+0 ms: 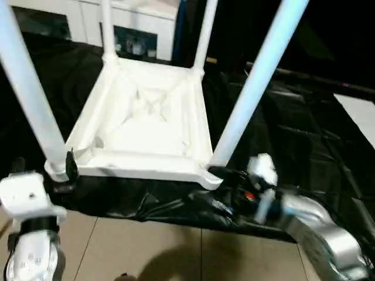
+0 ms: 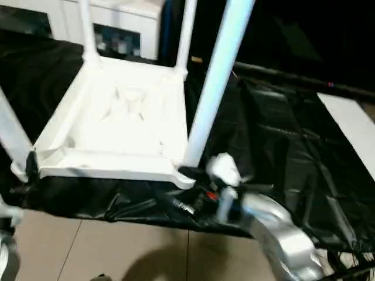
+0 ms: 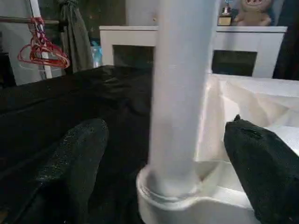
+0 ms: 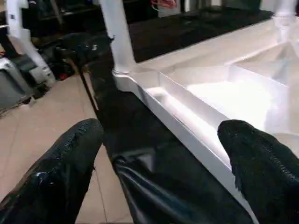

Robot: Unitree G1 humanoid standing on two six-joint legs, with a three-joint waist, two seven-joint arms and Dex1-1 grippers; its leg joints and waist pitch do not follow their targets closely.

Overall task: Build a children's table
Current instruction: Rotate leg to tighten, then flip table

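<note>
White plastic tabletop (image 1: 146, 126) lies upside down; four white tube legs stand up. Left gripper (image 3: 170, 161), jaws wide, has one leg (image 3: 180, 93) between them. Right gripper (image 4: 163, 154), wide too, holds nothing. Check each leg sits deep.

- A black sheet (image 1: 304, 134) covers a table in the middle of the room.
- Beige floor tiles (image 1: 146, 246) show at the near edge of the sheet.
- A white cabinet (image 3: 261, 46) with dark door panels stands at the back.
- A plush toy (image 3: 252, 13) sits on top of the cabinet.
- Red hangers (image 3: 42, 49) hang on a rail.
</note>
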